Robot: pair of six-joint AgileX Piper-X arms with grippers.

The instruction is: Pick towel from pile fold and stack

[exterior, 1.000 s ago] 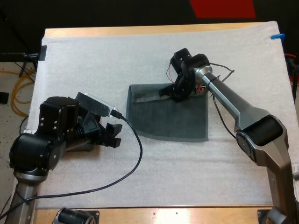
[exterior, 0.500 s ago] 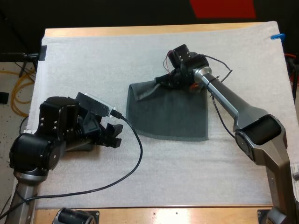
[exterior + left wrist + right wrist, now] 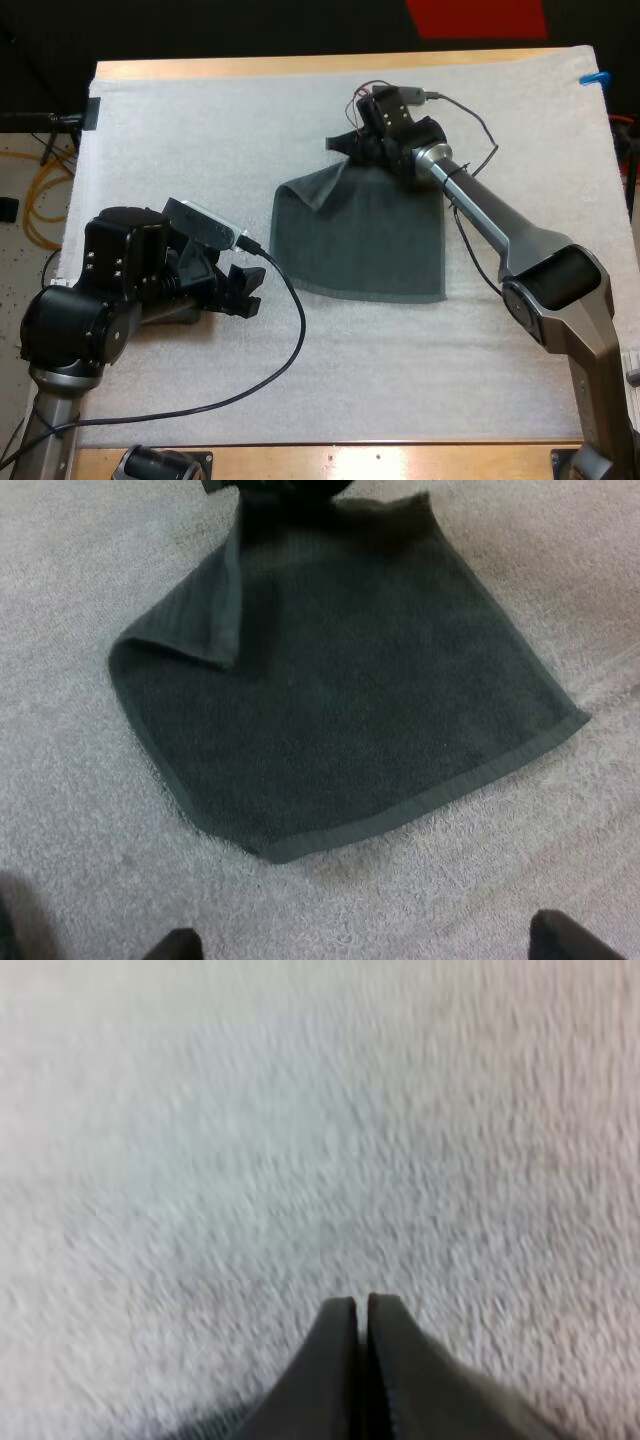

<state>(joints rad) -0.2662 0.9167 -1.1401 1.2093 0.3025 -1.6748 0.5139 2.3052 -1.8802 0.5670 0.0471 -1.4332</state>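
Towel [image 3: 360, 235], raised corner toward far side

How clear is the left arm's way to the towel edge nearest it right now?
Probably yes, it can reach: the left tool is open and faces the towel, with bare mat between them. The right tool is shut at the towel's far side, clear of that edge.

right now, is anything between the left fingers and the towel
Nothing visible. Only bare white mat lies between the left gripper, fingers apart, and the towel. The right gripper is on the towel's far side, its fingers shut with bare tips past the far edge.
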